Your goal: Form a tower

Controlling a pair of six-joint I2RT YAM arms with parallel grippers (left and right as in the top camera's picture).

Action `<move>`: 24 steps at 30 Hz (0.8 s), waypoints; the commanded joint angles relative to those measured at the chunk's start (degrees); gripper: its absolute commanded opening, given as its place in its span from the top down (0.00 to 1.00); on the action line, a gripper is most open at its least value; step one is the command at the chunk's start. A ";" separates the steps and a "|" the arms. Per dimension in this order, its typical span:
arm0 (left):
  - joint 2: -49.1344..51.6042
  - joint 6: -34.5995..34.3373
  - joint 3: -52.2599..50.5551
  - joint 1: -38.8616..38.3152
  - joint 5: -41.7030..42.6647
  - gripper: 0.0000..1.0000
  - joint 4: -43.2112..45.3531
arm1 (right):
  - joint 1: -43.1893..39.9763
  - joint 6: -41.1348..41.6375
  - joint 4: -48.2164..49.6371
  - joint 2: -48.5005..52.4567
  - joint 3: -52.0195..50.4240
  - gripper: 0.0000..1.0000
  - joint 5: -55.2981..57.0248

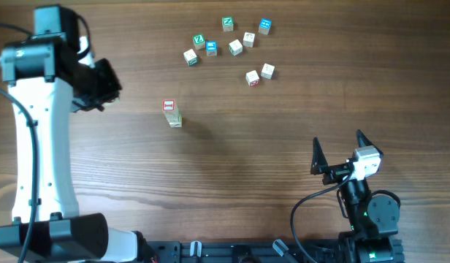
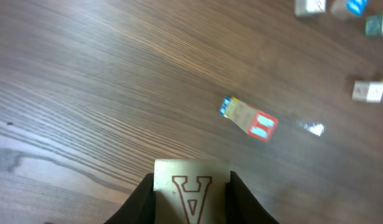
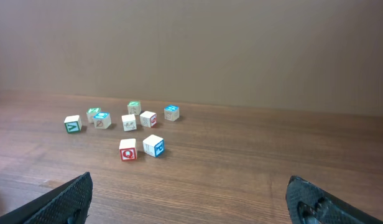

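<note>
Progress looks partial — the tower (image 1: 172, 115) stands as a short column with a red-framed face on top, well apart from the loose cubes (image 1: 235, 47). Our left gripper (image 2: 190, 208) pinches a wooden cube printed A (image 2: 191, 177), beside the tower, not yet above it. We judge this cube and several more remain to stack. The right gripper (image 1: 338, 140) is spread and empty.

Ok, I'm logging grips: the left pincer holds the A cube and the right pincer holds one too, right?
Not quite. The left pincer does hold the A cube, but the right pincer is open and empty, as the right wrist view shows.
</note>
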 commanded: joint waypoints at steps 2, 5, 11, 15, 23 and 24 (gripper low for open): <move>0.15 1.88 0.00 -3.10 0.48 0.83 -1.42 | -0.20 -0.81 0.33 -0.26 -0.07 0.00 -0.87; 0.39 2.08 0.00 -4.98 -0.31 0.84 -0.44 | -0.20 -0.79 0.31 -0.26 -0.07 0.01 -0.90; 0.48 -6.01 -0.96 -3.58 -15.45 0.89 2.67 | -0.17 -0.79 0.31 -0.26 -0.07 0.00 -0.90; 0.48 -5.97 -9.51 -1.95 -15.50 0.87 14.45 | -0.20 -0.79 0.33 -0.26 -0.07 0.00 -0.90; 0.57 -3.78 -38.12 -0.52 -19.15 0.87 54.10 | -0.20 -0.81 0.31 -0.26 -0.07 0.00 -0.90; 0.61 -3.78 -41.55 -0.44 -20.33 0.87 59.17 | -0.17 -0.79 0.31 -0.26 -0.07 0.00 -0.87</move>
